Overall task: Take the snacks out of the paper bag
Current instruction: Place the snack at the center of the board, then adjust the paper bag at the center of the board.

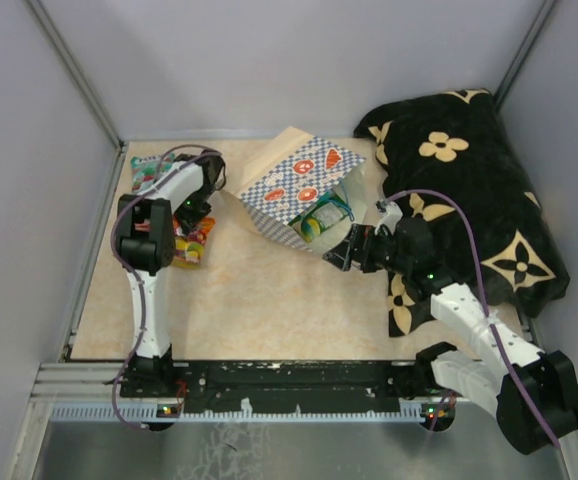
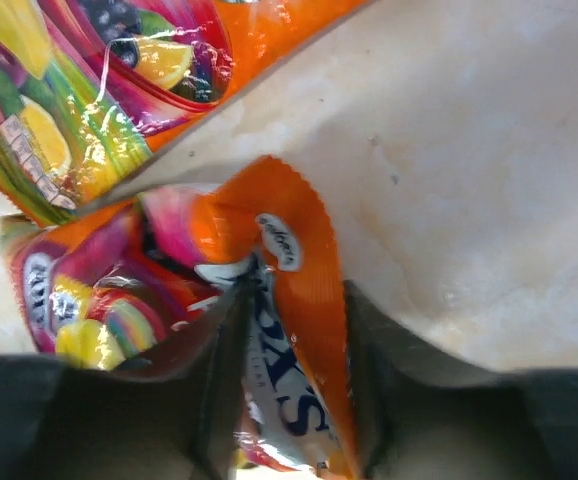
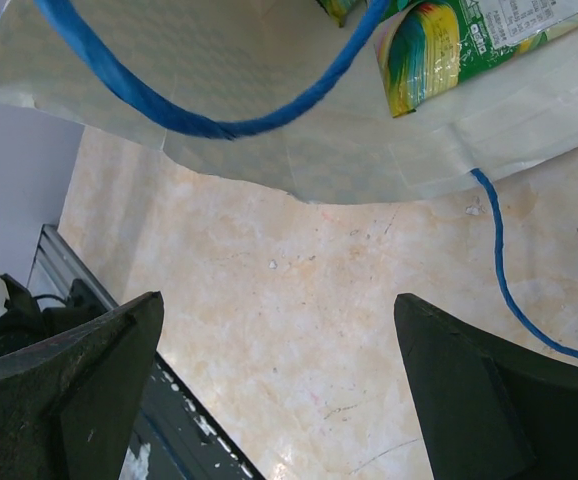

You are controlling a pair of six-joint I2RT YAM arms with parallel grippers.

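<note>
Unloading stage: partway, as I judge it. Some snacks (image 1: 191, 245) lie piled on the table (image 1: 269, 310) well to the left of the paper bag (image 1: 294, 185), and a green packet (image 3: 449, 50) shows inside the bag's mouth.
Bag pose: on its side, mouth towards the right arm, with the black flowered cloth (image 1: 469, 180) just to its right.
Left side: the left gripper (image 2: 294, 335) is low over the pile left of the bag. Its fingers are partly apart with an orange packet (image 2: 289, 260) crumpled between them. I cannot tell whether they pinch it or have let go.
Right side: the right gripper (image 3: 279, 400) hangs just outside the bag's mouth, jaws spread wide and empty.
Step in hand: probably dropping off the orange packet while the right lines up.
Next move: reach into the mouth past the blue cord handle (image 3: 199, 125) without snagging it, then close on the green packet's edge. The light bag may slide.
</note>
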